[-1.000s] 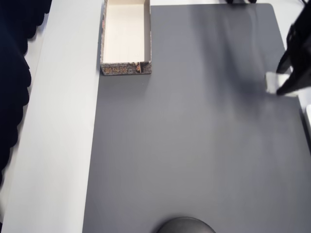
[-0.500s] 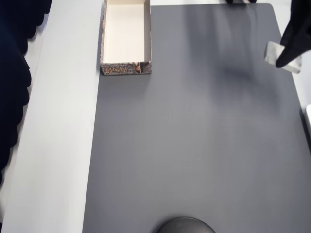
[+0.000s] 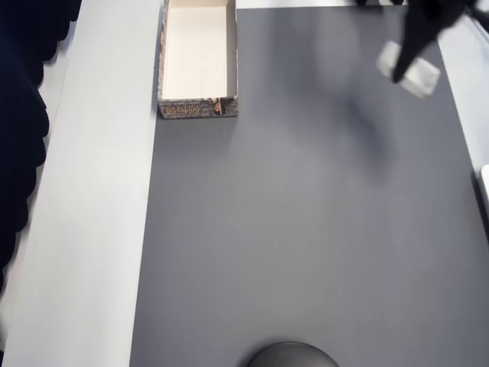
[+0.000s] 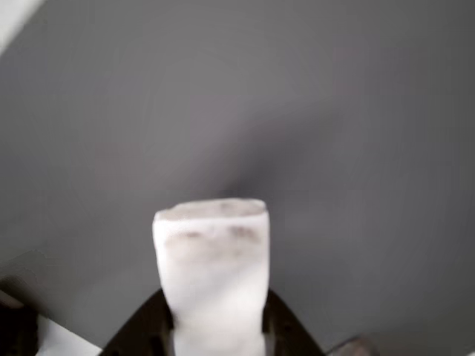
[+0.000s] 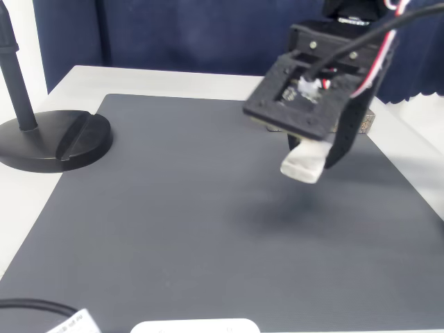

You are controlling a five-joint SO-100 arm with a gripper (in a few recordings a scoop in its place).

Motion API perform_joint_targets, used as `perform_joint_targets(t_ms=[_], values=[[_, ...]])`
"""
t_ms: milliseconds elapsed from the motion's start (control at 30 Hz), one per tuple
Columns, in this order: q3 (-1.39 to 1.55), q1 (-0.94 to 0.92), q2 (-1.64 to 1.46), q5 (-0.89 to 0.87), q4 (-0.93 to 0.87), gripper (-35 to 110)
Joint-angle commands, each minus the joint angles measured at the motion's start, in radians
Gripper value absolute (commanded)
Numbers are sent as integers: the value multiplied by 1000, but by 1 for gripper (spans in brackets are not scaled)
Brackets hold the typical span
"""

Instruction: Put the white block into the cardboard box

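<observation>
Gripper [image 5: 316, 156] clamping white block [image 5: 304, 165] above dark grey mat [image 3: 306, 229], white table [image 3: 92, 191], navy curtain [image 5: 194, 35] behind

**A robot test bench in a lab or office room**

The setting looks like a purpose-made recording station, not a home. A plain white tabletop [image 5: 173, 80] carries a large dark grey mat [image 3: 306, 229] that covers most of the work area. At the left of the fixed view a round black stand base [image 5: 52, 142] with a pole [image 5: 14, 69] rises out of frame, the kind that holds a camera. A dark blue curtain [image 5: 194, 35] closes off the back. At the upper right of that view the arm [image 5: 326, 83] shows an open housing with bare red, white and black wires [image 5: 385, 41]. A black cable [image 5: 31, 305] lies at the lower left.
</observation>
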State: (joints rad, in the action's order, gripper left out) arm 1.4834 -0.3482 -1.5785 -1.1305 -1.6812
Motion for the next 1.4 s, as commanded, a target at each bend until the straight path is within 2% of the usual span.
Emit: perform_joint_targets(t_ms=[0,133,533,733,1367], values=[[-5,-127,-58,14,17,-2],[-12,-233,-32,44,55,-2],[-97,-457,25,304,26,-2],[-215,-592,112,290,-15,-2],[-666,-864,466,72,-44,-2]])
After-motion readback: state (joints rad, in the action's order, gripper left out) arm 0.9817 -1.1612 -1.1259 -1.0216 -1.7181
